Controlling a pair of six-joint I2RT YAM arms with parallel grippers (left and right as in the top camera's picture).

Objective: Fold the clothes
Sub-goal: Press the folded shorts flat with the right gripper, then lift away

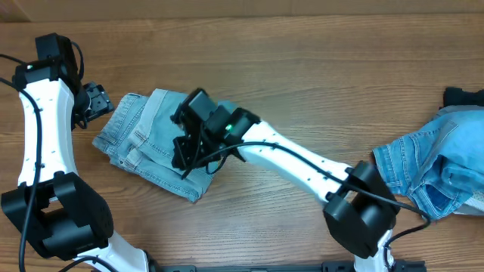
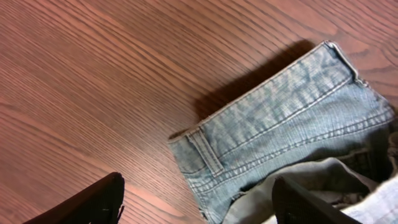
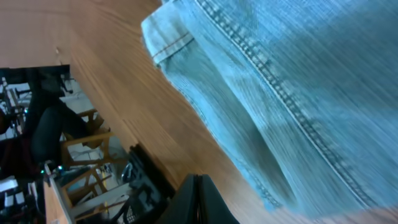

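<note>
The folded denim shorts (image 1: 144, 130) lie on the counter (image 1: 302, 60), partly under the right hand (image 1: 185, 155). Their waistband end lies just beside the left hand (image 1: 97, 102), in front of it. A heap of other shorts (image 1: 439, 162) lies well apart, far to the right hand's right.

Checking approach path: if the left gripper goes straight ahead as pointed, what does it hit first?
Likely the folded denim shorts, at the waistband corner just ahead of the left gripper; depth unclear.
</note>
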